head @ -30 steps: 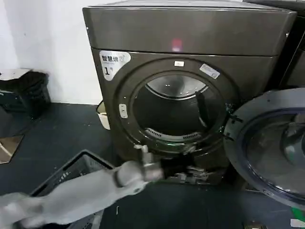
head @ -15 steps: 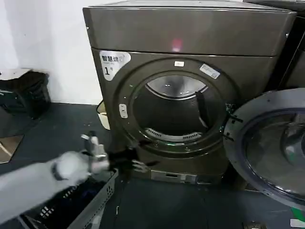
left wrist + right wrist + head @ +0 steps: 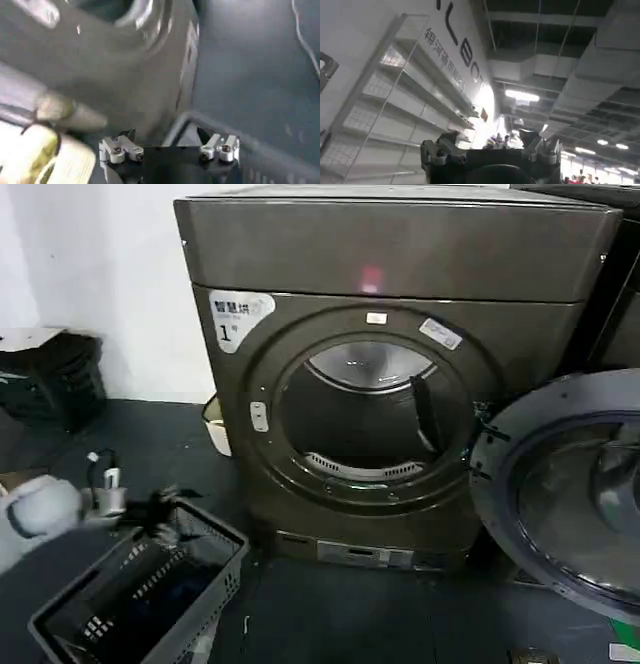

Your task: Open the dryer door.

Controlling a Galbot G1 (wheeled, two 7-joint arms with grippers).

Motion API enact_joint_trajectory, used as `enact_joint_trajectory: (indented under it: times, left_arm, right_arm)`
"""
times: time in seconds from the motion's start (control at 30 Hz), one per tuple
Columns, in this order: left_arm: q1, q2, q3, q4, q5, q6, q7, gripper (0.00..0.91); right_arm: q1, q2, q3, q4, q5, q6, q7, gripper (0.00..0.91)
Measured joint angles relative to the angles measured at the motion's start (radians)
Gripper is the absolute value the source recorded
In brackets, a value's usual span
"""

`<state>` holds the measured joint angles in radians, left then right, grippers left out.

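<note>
Head view: set high, facing forward and down, square onto the dryer (image 3: 400,374) from a middling distance, open drum straight ahead, swung-out dryer door (image 3: 560,494) at the right edge, laundry basket (image 3: 150,594) low on the left.

Left wrist view: close behind the left gripper (image 3: 169,145), facing past spread fingers at the dryer's front and the basket's rim (image 3: 225,125), both shared with the head view.

Right wrist view: behind the right gripper (image 3: 490,150), tilted upward toward wall shelving (image 3: 395,95) and ceiling lights (image 3: 522,95).
</note>
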<state>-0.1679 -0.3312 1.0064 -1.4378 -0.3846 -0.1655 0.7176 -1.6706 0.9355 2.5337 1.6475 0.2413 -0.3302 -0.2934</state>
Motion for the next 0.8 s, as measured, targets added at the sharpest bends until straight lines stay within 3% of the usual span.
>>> enact_joint_trajectory:
  times: [0.67,0.8]
  left_arm:
    - [-0.080,0.044,-0.015,0.095,0.283,-0.173,0.281,0.907]
    - [-0.093,0.043,-0.013,0.107,0.286,-0.182,0.287,0.907]
  right_arm:
    - [0.012,0.010,-0.027,-0.002,-0.023,0.001,-0.002,0.907]
    - [0.013,0.009,-0.029,-0.001,-0.025,-0.001,-0.002,0.907]
